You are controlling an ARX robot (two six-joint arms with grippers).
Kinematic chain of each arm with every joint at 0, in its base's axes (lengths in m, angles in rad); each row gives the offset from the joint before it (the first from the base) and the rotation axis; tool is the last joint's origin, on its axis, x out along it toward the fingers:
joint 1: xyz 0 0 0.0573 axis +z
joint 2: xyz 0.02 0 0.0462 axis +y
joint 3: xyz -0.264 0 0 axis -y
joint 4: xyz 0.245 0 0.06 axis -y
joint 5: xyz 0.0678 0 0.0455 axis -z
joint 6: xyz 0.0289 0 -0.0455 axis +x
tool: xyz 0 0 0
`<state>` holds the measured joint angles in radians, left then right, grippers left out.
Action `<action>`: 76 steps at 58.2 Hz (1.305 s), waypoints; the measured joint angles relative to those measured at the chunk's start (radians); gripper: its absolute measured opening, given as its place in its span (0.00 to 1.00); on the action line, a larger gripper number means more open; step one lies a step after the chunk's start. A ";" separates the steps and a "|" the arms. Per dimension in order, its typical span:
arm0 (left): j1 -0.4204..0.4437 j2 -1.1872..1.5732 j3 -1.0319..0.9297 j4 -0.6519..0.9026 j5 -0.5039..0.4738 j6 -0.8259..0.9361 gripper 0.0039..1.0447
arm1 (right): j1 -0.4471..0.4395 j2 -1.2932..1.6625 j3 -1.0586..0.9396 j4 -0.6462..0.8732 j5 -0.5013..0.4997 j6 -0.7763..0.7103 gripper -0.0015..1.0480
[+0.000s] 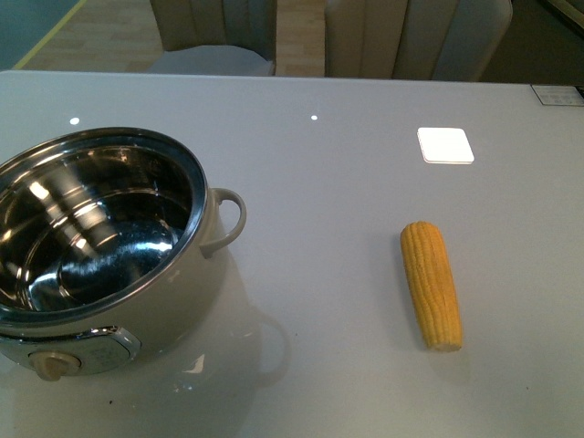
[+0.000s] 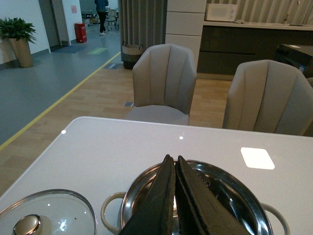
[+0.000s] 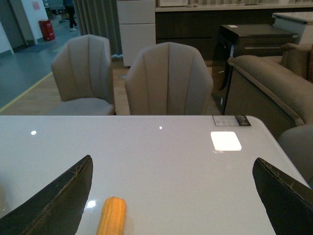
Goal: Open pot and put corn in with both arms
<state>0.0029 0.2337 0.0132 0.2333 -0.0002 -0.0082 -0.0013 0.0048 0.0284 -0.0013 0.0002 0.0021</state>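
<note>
The cream-white pot (image 1: 164,301) stands uncovered at the table's left, its steel inside bare, a loop handle (image 1: 228,219) on its right side. Its glass lid (image 2: 46,215) lies flat on the table beside the pot (image 2: 230,191) in the left wrist view. The yellow corn (image 1: 431,283) lies lengthwise on the table to the right. My left gripper (image 2: 172,159) is shut and empty above the pot's opening. My right gripper (image 3: 173,166) is open wide above the table, with the corn (image 3: 111,215) near its left finger. Neither arm shows in the front view.
The grey-white table (image 1: 328,164) carries bright reflections of ceiling lights (image 1: 445,144). Two padded chairs (image 2: 164,83) stand behind its far edge. A label (image 1: 557,94) sits at the far right corner. A sofa (image 3: 274,83) stands off to the right.
</note>
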 joint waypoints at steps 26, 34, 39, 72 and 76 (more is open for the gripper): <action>0.000 -0.225 0.000 -0.230 0.000 0.000 0.03 | 0.000 0.000 0.000 0.000 0.000 0.000 0.92; 0.000 -0.227 0.000 -0.232 0.000 0.000 0.03 | 0.000 0.000 0.000 0.000 0.000 0.000 0.92; 0.000 -0.227 0.000 -0.232 0.000 0.000 0.12 | 0.000 0.000 0.000 0.000 0.000 0.000 0.92; 0.000 -0.228 0.000 -0.233 0.000 0.003 0.93 | -0.006 0.371 0.196 -0.526 -0.109 0.163 0.92; 0.000 -0.228 0.000 -0.233 0.000 0.003 0.94 | 0.011 0.443 0.192 -0.571 -0.102 0.203 0.92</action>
<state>0.0025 0.0059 0.0135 0.0006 -0.0002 -0.0055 0.0093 0.4473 0.2207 -0.5728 -0.1020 0.2054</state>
